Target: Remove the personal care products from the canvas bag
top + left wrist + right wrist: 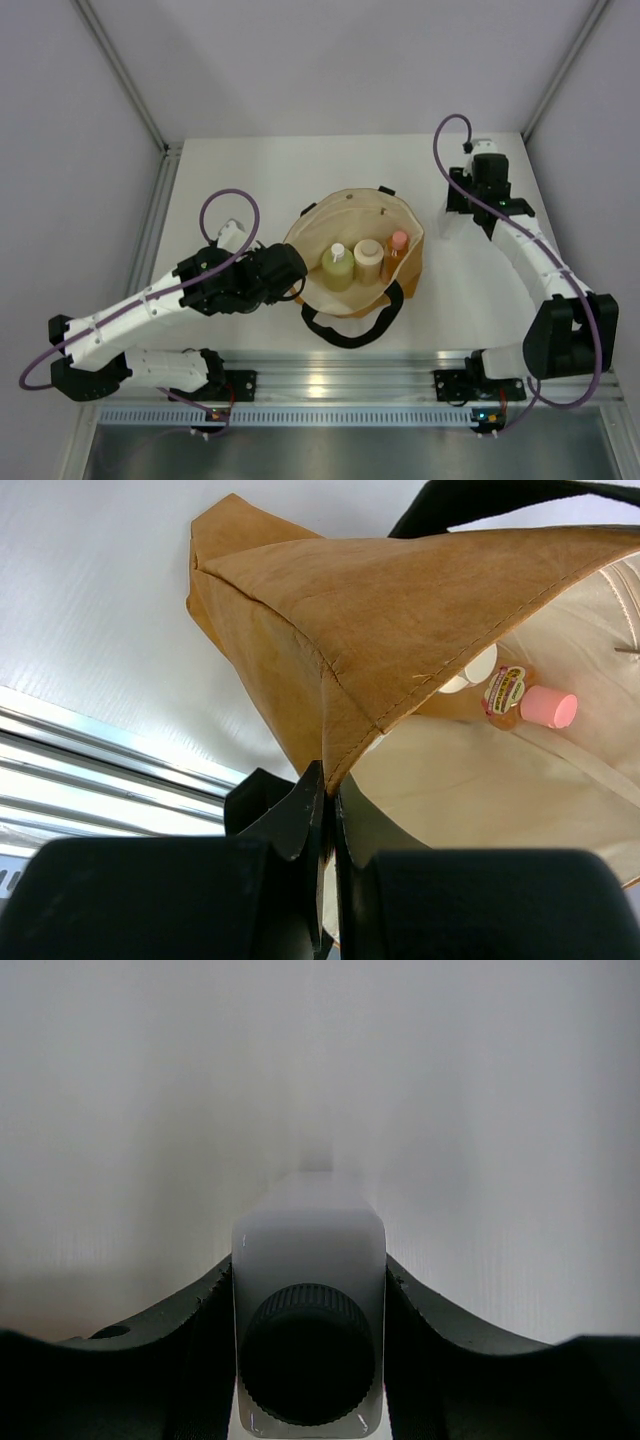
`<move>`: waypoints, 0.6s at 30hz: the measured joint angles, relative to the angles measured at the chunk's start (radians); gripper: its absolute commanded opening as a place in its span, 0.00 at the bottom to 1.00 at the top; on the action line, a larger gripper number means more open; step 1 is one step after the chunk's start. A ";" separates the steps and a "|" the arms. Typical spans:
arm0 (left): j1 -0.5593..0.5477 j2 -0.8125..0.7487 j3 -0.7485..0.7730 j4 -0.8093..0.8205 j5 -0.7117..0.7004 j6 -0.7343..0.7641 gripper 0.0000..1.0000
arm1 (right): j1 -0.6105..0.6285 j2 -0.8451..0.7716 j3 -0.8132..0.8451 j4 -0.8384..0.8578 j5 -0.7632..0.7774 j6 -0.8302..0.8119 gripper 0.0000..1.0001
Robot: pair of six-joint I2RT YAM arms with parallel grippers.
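Left wrist view: left jaws are clamped on the canvas bag (400,610) rim. Top view: yellow-green bottle (338,268), beige bottle (368,262) and orange bottle (396,250) sit inside. Right wrist view alone shows right jaws gripping the whitish bottle (310,1250), at the worktop's (250,170) far right.

Tan-orange canvas bag (413,268) with cream lining, black handles (345,332), yellow-green bottle (337,270) white cap, beige bottle (368,262), orange bottle (395,252) pink cap, whitish bottle (310,1250) black cap, white table (250,170)
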 measured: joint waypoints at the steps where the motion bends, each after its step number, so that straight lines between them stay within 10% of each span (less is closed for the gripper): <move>1: 0.000 0.000 0.000 0.000 0.000 0.002 0.06 | 0.000 0.015 0.000 0.014 -0.003 0.000 0.00; 15: 0.000 0.011 0.011 -0.001 0.003 0.030 0.06 | -0.006 0.191 0.070 0.038 -0.002 0.013 0.00; 18: 0.000 0.011 0.011 -0.001 0.003 0.031 0.06 | -0.006 0.191 0.070 0.037 0.000 0.021 0.20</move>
